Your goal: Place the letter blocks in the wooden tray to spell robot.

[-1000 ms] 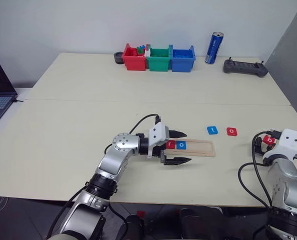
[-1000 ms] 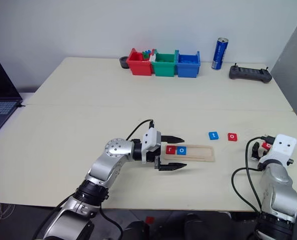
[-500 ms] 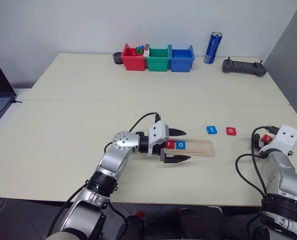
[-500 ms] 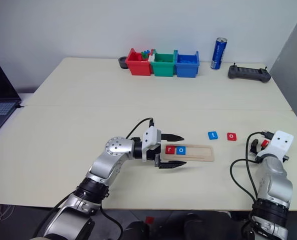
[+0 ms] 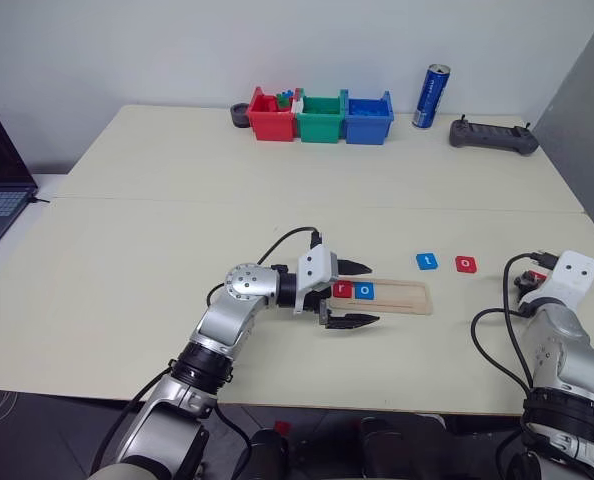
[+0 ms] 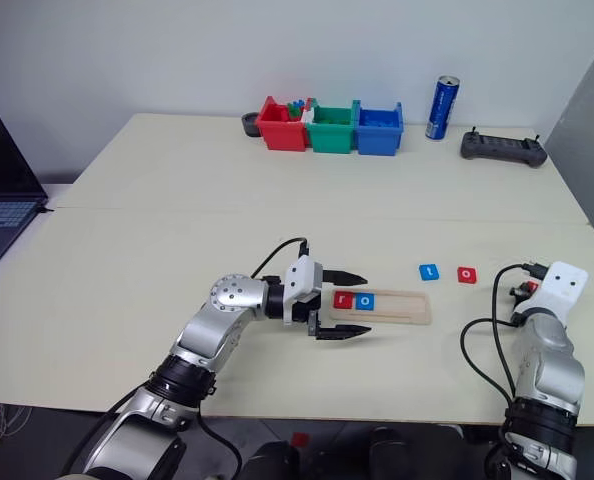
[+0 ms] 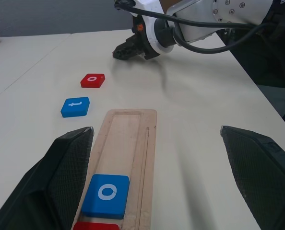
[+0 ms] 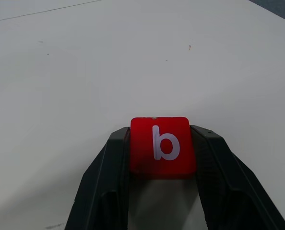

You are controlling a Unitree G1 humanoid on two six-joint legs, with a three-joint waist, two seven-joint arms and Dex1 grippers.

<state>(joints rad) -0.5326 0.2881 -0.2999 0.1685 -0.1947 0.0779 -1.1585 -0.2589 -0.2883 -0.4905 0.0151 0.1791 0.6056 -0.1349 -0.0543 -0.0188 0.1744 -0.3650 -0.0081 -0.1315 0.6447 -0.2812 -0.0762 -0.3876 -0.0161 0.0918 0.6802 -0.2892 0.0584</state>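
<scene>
Two blocks, red r (image 5: 342, 289) and blue o (image 5: 364, 291), sit in our wooden tray (image 5: 402, 298); our left gripper (image 5: 351, 293) is spread around its left end, while our right gripper (image 8: 162, 191) pinches the red b (image 8: 162, 144) at the table's (image 5: 127, 270) right edge.

- Plain white wall (image 5: 177, 50) behind the worktop.
- Pale cream worktop (image 5: 127, 250), a seam running across it.
- Dark grey panel (image 5: 587, 90) at the right edge.

The pale table (image 5: 157, 230) carries the wooden tray (image 5: 402, 297), 2 loose letter blocks (image 5: 426, 261), 3 bins (image 5: 321, 104), a can (image 5: 429, 96) and a controller (image 5: 492, 133).
</scene>
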